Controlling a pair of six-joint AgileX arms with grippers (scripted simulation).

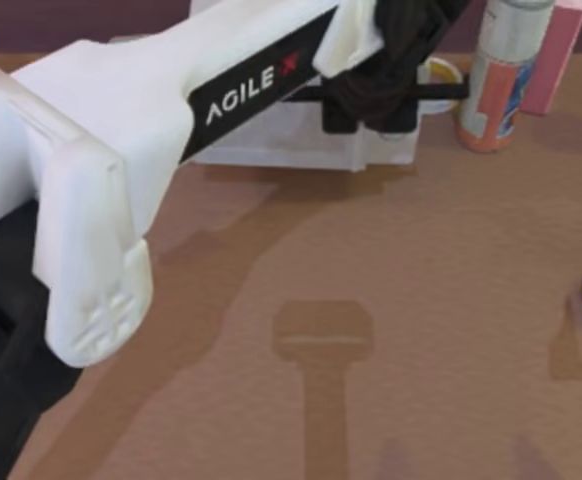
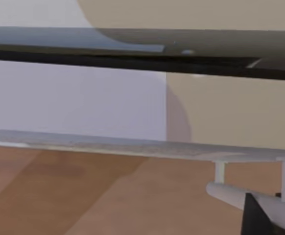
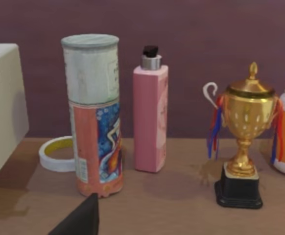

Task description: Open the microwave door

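Microwave door [image 2: 132,147], white and seen edge-on with its slim handle [image 2: 250,196], sits at the left gripper [image 1: 371,95]; I cannot tell how its fingers stand. White microwave [image 1: 291,140] sits at the table's [image 1: 421,300] far edge, the can [image 1: 496,75] just right.

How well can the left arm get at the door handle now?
Probably well: the left gripper is at the microwave front, and the left wrist view shows the handle close, nothing between.

Tall can [image 3: 94,115], pink bottle [image 3: 151,119], gold trophy [image 3: 245,132], tape ring [image 3: 58,154]
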